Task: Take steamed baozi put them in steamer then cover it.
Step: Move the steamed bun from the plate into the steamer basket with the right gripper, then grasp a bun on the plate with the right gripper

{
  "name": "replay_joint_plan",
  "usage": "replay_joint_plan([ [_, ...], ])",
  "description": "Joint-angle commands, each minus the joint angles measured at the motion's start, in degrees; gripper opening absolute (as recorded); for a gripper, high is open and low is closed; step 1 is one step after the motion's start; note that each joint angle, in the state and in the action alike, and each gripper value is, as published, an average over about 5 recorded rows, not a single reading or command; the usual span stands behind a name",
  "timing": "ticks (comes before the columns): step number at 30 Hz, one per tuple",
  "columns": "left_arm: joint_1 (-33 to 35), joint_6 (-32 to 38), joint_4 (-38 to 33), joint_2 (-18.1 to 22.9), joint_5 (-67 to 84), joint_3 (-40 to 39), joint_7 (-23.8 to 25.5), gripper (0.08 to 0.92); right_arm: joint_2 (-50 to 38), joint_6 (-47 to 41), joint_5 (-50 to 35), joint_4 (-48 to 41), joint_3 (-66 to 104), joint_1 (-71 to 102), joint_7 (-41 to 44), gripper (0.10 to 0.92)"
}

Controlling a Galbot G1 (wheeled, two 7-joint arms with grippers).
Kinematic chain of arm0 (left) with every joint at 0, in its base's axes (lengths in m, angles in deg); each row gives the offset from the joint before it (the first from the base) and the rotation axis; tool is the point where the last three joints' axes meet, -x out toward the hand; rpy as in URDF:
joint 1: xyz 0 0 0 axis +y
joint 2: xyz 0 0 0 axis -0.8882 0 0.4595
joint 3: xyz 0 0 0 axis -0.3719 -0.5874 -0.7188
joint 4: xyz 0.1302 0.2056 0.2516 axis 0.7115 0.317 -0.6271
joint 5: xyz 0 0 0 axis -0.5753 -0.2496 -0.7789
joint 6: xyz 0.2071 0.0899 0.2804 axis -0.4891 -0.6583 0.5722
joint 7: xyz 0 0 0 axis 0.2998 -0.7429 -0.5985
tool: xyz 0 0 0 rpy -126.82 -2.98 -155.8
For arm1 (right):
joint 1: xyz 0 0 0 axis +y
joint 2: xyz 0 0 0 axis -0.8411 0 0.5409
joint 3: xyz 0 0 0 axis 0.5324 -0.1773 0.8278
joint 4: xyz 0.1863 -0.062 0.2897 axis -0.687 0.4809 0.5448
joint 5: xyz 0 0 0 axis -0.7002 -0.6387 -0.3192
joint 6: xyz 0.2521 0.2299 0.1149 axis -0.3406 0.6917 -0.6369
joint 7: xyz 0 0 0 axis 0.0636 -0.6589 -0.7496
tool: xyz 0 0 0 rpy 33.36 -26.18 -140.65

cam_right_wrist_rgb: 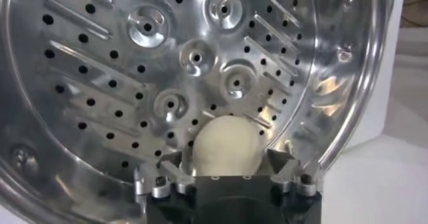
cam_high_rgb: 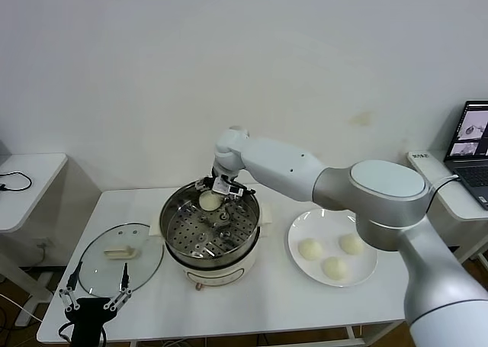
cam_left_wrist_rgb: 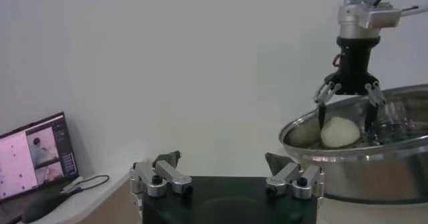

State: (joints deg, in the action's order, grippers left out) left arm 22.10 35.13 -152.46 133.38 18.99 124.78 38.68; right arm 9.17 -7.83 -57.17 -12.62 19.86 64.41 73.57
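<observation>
The steamer (cam_high_rgb: 177,210) stands mid-table, a shiny pot with a perforated tray (cam_right_wrist_rgb: 134,78) on a white base. One baozi (cam_high_rgb: 210,200) lies on the tray's far side; it also shows in the right wrist view (cam_right_wrist_rgb: 226,145) and the left wrist view (cam_left_wrist_rgb: 341,132). My right gripper (cam_high_rgb: 217,197) reaches down into the pot, open, its fingers (cam_right_wrist_rgb: 167,173) straddling that bun. Three more baozi (cam_high_rgb: 310,249) lie on the white plate (cam_high_rgb: 362,274) to the right of the steamer. The glass cover (cam_high_rgb: 145,267) with its cream handle lies flat left of the steamer. My left gripper (cam_high_rgb: 95,295) is open and empty by the cover's near edge.
A laptop (cam_high_rgb: 474,145) sits on a side table at the far right. Another small white table (cam_high_rgb: 27,179) with a cable stands at the far left. The table's front edge runs just below the left gripper.
</observation>
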Motion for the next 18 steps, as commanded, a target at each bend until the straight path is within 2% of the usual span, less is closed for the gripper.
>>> replay_joint_plan([
  [1,0.1,-0.1,-0.3,-0.1,0.0,0.0,0.1,0.823,-2.3,-4.2,-10.1,4.7,-0.7,-5.6,3.8,0.821],
  [3,0.1,-0.2,-0.6,-0.3,0.0,0.0,0.1,0.823,-5.4,-10.5,-17.8,10.2,-1.9,-8.7,6.9,0.822],
  [6,0.2,-0.7,-0.9,-0.6,0.2,0.1,0.3,0.823,-10.7,-20.5,-25.0,18.9,-3.0,-12.5,11.1,0.823],
  [11,-0.1,-2.2,-1.8,-1.3,0.8,0.2,0.8,0.823,-20.0,-32.5,-28.9,28.6,-2.8,-16.0,13.3,0.823],
  [18,-1.1,-3.3,-1.9,-2.7,1.3,0.3,1.3,0.823,-36.0,-43.5,-32.2,40.0,-2.1,-17.4,13.2,0.823],
])
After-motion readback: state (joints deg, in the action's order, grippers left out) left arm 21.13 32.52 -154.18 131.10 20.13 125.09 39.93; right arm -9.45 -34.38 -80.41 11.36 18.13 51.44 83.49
